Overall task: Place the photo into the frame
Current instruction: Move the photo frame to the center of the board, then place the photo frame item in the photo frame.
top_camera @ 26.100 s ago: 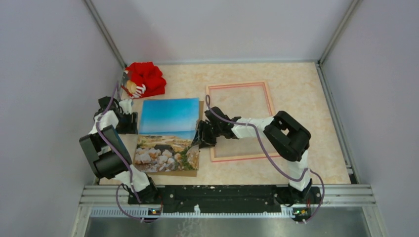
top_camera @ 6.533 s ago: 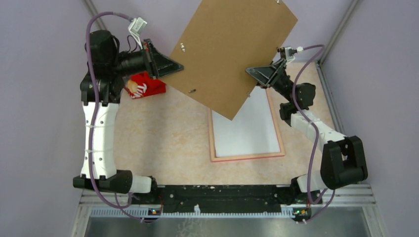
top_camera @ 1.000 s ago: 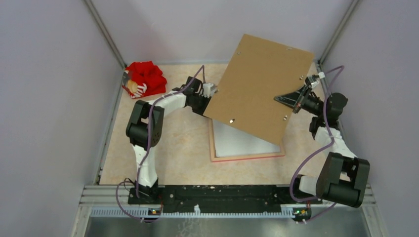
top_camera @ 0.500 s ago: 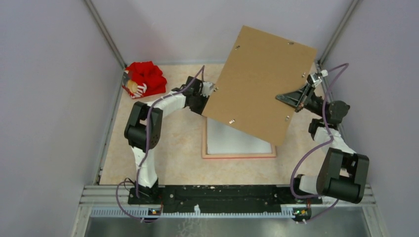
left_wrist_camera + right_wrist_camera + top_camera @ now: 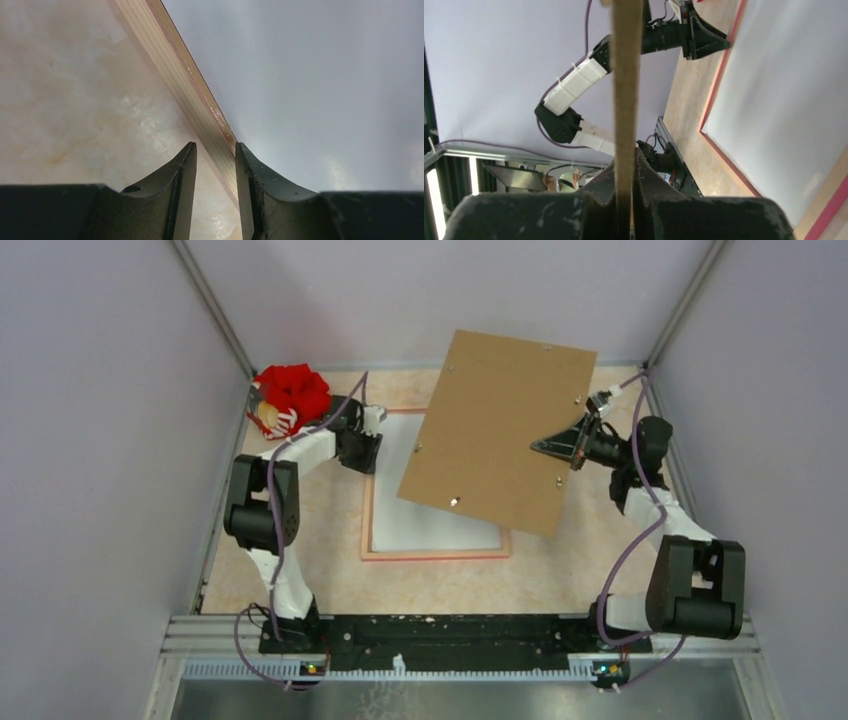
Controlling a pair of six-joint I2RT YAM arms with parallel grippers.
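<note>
The frame (image 5: 366, 510) lies flat at the middle of the worktop (image 5: 330, 540), back side up. The photo (image 5: 430, 527) sits inside it with its white back showing. Where it can be seen, the photo reaches the pink rails at 9 and 6 o'clock. The part toward 1 o'clock is hidden under the backing board (image 5: 495, 430).

The board is off the worktop and tilted, above the frame's 12-to-3 o'clock portion, and it is not seated in the frame. The right gripper (image 5: 540, 447) has it by the 3 o'clock edge. In the right wrist view the brown board stands edge-on between the fingers (image 5: 649, 190), which are pressed against both of its faces.

The left gripper (image 5: 215, 150) is at the frame's 9 o'clock rail, toward the far end. One finger is on each side of the rail, close in, with a thin strip of worktop showing beside one finger. They do not pinch the rail.

A red cloth bundle (image 5: 292, 398) lies in the worktop's 10 o'clock corner, apart from the frame.
</note>
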